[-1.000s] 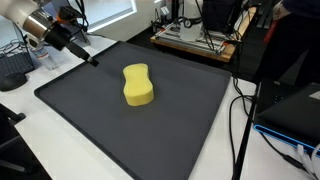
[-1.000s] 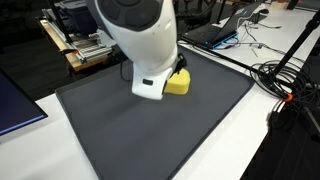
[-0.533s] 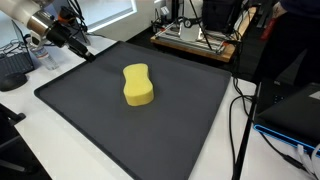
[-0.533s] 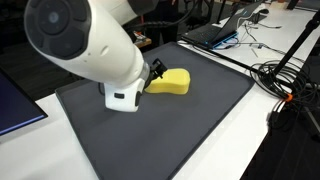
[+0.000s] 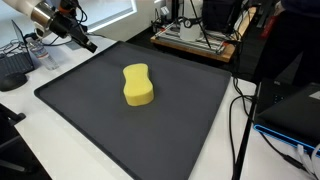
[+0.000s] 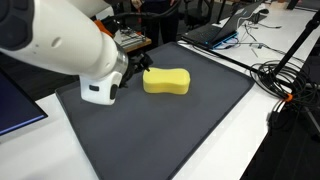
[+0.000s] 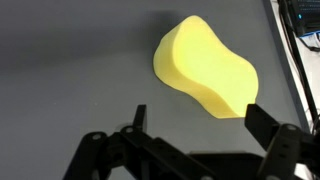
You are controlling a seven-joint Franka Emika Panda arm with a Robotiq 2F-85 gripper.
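- The gripper [image 5: 88,44], spread wide and empty, hovered at upper left.
- A yellow sponge [image 5: 138,85] lay mid-mat [image 5: 180,125], well apart from it.
- Seemingly an approach stage; a grasp would call for lowering astride the sponge.

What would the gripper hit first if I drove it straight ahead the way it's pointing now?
Most likely the yellow sponge, which lies ahead of the open gripper; it may touch the mat just short of it.
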